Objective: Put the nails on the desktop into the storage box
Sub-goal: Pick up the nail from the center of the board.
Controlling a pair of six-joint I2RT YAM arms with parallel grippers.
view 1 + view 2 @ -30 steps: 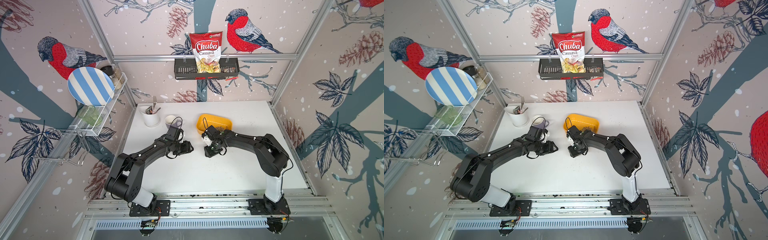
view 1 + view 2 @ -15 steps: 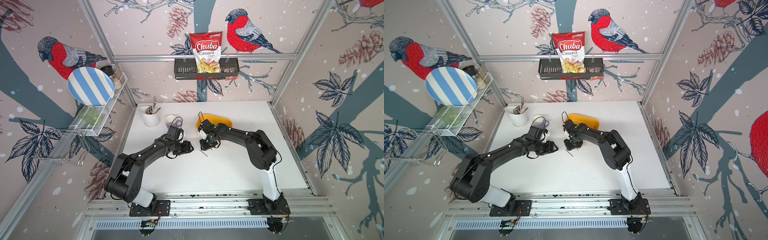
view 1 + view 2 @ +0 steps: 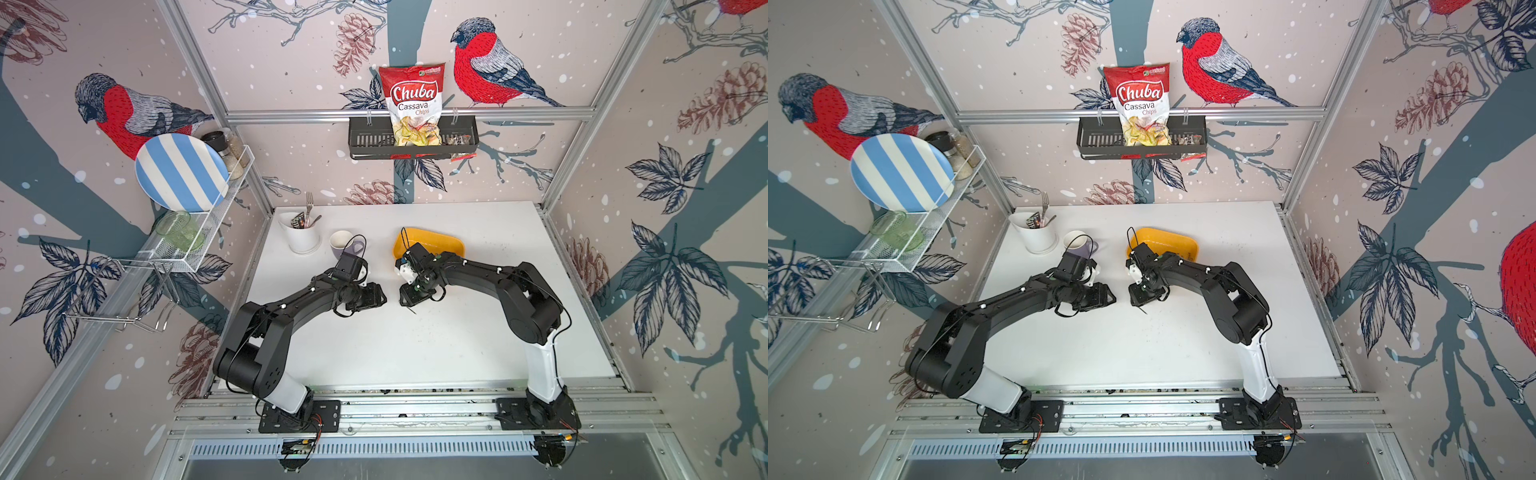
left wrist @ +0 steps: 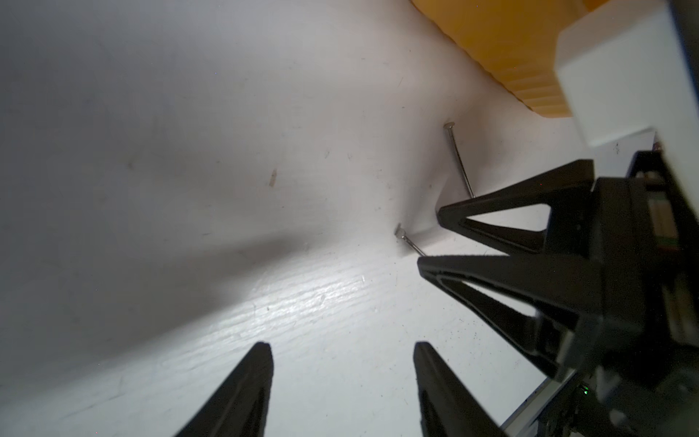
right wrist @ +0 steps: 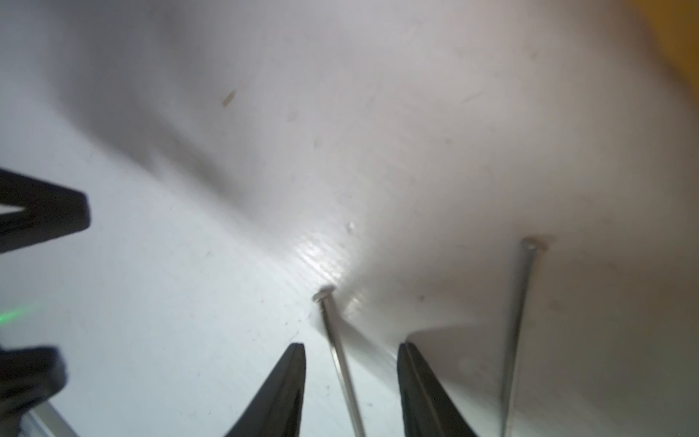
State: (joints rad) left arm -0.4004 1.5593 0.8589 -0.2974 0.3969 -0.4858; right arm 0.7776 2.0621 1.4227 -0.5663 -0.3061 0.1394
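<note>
Left gripper (image 4: 342, 348): low over the white surface (image 3: 415, 357), jaws wide apart and empty.
Right gripper (image 5: 351, 346): just beside it, tipped down, jaws narrowly apart astride one nail (image 5: 340, 359), not pinching it.
Loose nails: two show, both flat on the surface; the second nail (image 5: 519, 321) lies just outside the jaws, nearer the box.
Storage box (image 3: 436, 235): yellow tub, upright just behind the right gripper.
Progress: at least two nails left to move; the arm hides part of the box's inside, so what is stored I cannot tell. Probably near the end, as no others show.
Writing: red chips bag (image 3: 411, 104) in the black wall basket (image 3: 365, 139) reads "Chuba Cassava Chips".
</note>
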